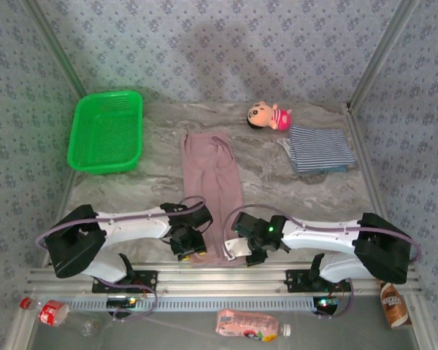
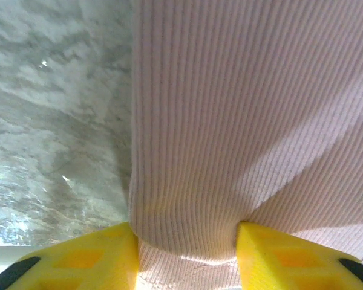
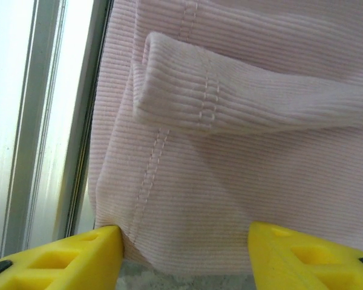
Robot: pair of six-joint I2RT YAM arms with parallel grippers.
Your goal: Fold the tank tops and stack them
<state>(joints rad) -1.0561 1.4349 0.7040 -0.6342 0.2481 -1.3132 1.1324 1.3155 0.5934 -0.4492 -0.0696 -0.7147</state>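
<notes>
The mauve-pink tank top (image 1: 210, 182) lies stretched out lengthwise in the middle of the marbled surface (image 1: 153, 186). Its straps are toward the top of the frame and its hem is at the lower edge, just above the aluminium rail (image 1: 219, 275). Both arms reach in from the lower corners and meet at that hem. The left gripper (image 1: 188, 250) is at its left corner and the right gripper (image 1: 239, 248) at its right corner.

In the left wrist view, the left gripper (image 2: 187, 244) has its yellow fingers (image 2: 91, 254) apart. A rounded fold of ribbed pink cloth (image 2: 242, 121) fills the gap between them and touches both inner faces.

In the right wrist view, the right gripper (image 3: 184, 244) also has its fingers (image 3: 290, 257) apart, straddling the stitched edge of the same top (image 3: 230, 181). A rolled-over seam lies across the upper part of that frame.

The navy-and-white striped tank top (image 1: 320, 148) sits folded at the upper right of the surface. A sliver of blue cloth (image 1: 339, 168) peeks out at its lower right edge. A pink plush doll (image 1: 269, 115) lies just above and to the left of it. A green basket (image 1: 106, 131) stands at the upper left.
</notes>
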